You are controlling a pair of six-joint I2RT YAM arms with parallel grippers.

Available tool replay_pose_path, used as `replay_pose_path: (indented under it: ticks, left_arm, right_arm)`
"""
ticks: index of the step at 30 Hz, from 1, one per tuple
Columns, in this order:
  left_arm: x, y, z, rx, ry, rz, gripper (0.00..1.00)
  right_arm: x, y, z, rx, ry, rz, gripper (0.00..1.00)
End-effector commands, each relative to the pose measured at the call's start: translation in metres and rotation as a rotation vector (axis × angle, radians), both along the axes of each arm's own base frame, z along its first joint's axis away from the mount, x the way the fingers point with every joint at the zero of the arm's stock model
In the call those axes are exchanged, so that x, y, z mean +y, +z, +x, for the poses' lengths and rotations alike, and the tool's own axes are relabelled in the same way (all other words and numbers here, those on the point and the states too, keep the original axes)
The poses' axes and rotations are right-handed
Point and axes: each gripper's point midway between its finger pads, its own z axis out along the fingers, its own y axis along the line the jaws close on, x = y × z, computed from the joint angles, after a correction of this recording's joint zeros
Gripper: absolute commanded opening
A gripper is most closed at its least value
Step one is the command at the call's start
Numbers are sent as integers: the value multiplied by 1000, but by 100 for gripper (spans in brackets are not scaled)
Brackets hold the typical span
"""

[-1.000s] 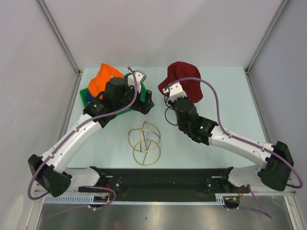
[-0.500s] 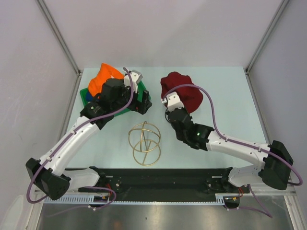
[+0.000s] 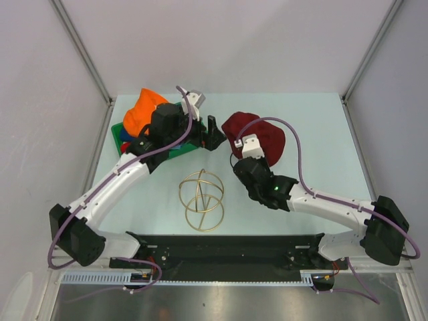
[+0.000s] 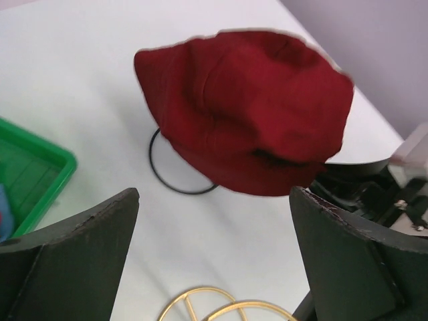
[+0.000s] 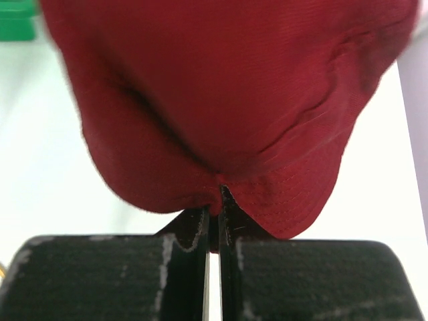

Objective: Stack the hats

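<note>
Maroon hat hangs pinched in right claw, seemingly airborne.

A gold wire globe frame stands on the pale green worktop, near its front middle. A green plastic tray sits at the back left, apart from the frame. Right of the tray, a thin black wire hoop rests on the worktop, partly covered.

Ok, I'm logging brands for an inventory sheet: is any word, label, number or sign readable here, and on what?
No text can be read.
The maroon hat shows plain fabric with no tag in view.
The green tray, the gold wire frame and the right gripper show no lettering.
</note>
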Motion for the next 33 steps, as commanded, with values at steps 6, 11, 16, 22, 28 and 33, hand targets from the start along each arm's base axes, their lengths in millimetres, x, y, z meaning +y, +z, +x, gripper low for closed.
replay_pose_path:
  ticks: [6, 11, 16, 22, 28, 33]
  left_arm:
    - [-50, 24, 24, 0, -101, -229, 99]
    - [-71, 24, 32, -16, -133, -261, 99]
    - [-78, 16, 43, 2, -114, -271, 98]
    - [-86, 22, 48, 0, -121, -293, 98]
    - [-92, 28, 49, -10, -132, -302, 98]
    - [-90, 31, 53, -29, -118, -285, 99]
  right_arm:
    - [-31, 4, 0, -9, -125, 129, 23]
    - [-32, 20, -6, -3, -67, 171, 70]
    - [-22, 42, -25, 20, 79, 239, 88]
    - [-9, 77, -53, 21, 275, 323, 93]
    - [-2, 108, -50, -2, 313, 357, 100]
    - [-22, 124, 0, 41, 209, 417, 100]
